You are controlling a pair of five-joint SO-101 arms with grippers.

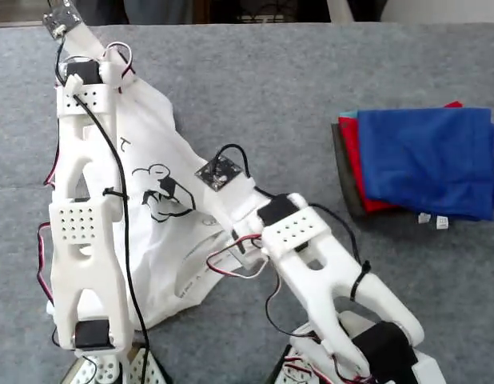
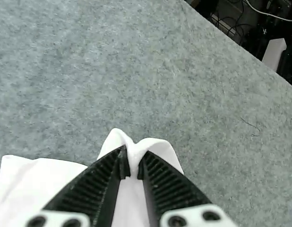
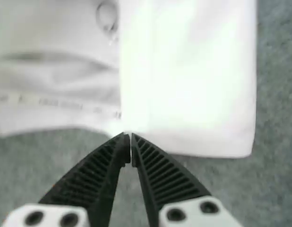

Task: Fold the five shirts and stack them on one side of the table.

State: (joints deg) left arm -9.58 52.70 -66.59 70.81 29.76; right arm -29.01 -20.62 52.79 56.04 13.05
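A white shirt (image 1: 155, 152) with a black drawing lies crumpled on the left half of the grey table. My left arm (image 1: 83, 232) stretches over it toward the far left corner. In the left wrist view my left gripper (image 2: 130, 163) is shut on a small raised fold of the white shirt (image 2: 136, 146), close to the table's far edge. My right arm (image 1: 319, 256) comes in from the front. My right gripper (image 3: 130, 139) is shut at the hem of the white shirt (image 3: 184, 75), on its right-hand edge.
A stack of folded shirts rests at the right side of the table, a blue one (image 1: 427, 160) on top, a red one (image 1: 351, 156) and darker layers under it. Bare grey table (image 1: 271, 88) lies between the stack and the white shirt.
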